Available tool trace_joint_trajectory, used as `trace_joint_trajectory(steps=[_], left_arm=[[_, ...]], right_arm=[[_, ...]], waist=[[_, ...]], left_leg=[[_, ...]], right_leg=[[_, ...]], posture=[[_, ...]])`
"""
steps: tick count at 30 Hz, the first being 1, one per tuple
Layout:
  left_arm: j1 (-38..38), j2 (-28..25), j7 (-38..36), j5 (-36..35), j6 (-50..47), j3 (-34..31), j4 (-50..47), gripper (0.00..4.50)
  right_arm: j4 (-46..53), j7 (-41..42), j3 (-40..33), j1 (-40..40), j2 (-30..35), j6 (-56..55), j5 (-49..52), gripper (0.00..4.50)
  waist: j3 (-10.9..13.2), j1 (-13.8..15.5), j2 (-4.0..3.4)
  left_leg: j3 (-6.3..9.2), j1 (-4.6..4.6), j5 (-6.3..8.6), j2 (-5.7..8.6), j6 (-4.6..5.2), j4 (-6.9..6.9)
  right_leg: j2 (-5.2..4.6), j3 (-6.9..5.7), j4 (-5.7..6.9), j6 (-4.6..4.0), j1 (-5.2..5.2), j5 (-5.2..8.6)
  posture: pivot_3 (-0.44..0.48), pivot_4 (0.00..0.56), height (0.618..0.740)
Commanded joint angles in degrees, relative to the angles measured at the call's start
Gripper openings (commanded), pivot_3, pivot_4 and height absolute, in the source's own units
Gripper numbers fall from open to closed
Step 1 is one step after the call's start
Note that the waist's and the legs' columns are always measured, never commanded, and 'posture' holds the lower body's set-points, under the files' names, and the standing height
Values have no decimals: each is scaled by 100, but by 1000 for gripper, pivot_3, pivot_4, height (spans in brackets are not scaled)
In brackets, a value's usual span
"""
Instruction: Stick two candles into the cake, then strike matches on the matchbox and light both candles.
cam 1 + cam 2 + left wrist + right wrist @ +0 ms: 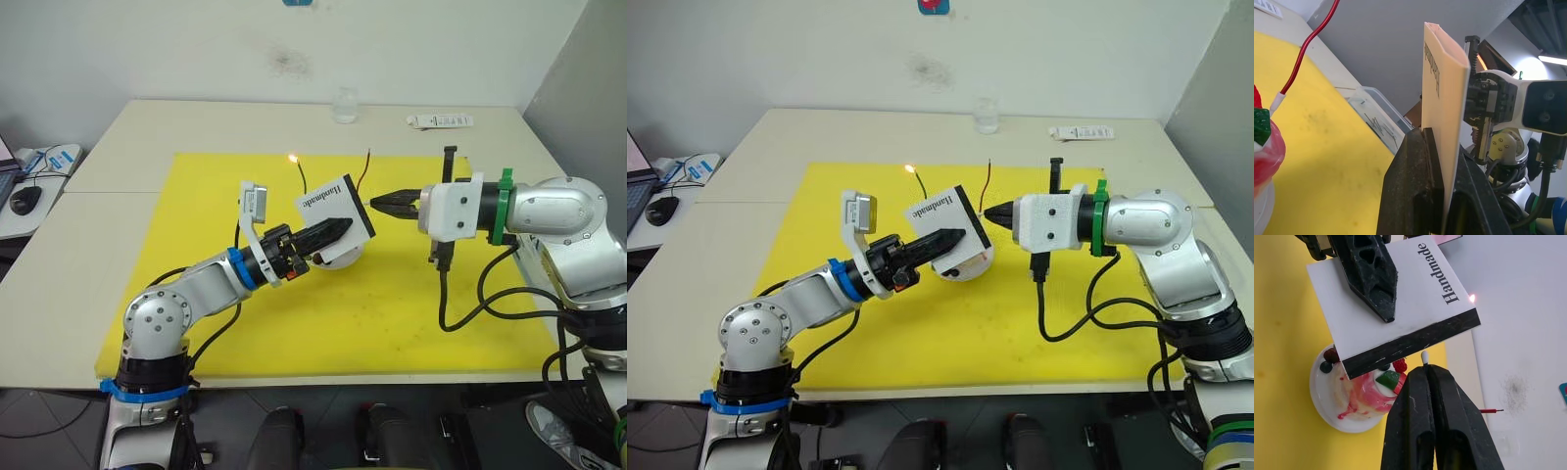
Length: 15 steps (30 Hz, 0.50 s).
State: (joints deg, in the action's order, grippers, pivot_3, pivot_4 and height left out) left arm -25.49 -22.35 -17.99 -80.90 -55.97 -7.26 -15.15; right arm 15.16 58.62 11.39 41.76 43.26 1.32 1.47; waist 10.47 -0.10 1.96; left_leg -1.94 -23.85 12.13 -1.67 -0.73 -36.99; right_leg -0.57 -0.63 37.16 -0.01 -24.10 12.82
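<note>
One match (1424, 356) was clenched in the right gripper (1425, 369), its pale head just short of the black striking strip (1410, 345), which ran diagonally across the middle of the right wrist view. The left gripper (338, 229) grasped the matchbox (335, 219) at frame centre, above the cake (1376, 391); the right gripper was nearer the strip. Both candles stood in the cake, the green candle (298, 172) lit, the red candle (364, 168) unlit.

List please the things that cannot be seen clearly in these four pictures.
- Small round pink cake: head views, hidden mostly behind the flat white matchbox.
- Short match: right wrist view, shaft buried between the right gripper fingers.
- Thin dark red candle: left wrist view, top cut by the edge.
</note>
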Motion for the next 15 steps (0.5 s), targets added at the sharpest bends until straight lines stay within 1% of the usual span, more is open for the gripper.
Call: trace_joint_trajectory(steps=[1,10,15], left_arm=[[-76,-3,17,-151,8,-105,-96,0],[26,19,226,-238,37,-86,-260,0],[291,-175,266,-231,-38,-117,-277,0]], right_arm=[[46,-78,-7,46,-50,-217,-132,25],[-76,-110,-79,63,-83,-320,-279,25],[-180,-114,-233,47,73,-426,-271,25]], waist=[[0,0,0],[0,2,0],[0,0,0]], left_leg=[[1,0,0,0,0,0],[1,0,0,1,0,-2],[0,1,0,-1,0,0]], right_leg=[[0,0,0,0,0,0],[-1,-1,2,0,1,0],[-6,1,1,-1,0,0]], posture=[[0,150,740],[0,150,740],[0,150,740]])
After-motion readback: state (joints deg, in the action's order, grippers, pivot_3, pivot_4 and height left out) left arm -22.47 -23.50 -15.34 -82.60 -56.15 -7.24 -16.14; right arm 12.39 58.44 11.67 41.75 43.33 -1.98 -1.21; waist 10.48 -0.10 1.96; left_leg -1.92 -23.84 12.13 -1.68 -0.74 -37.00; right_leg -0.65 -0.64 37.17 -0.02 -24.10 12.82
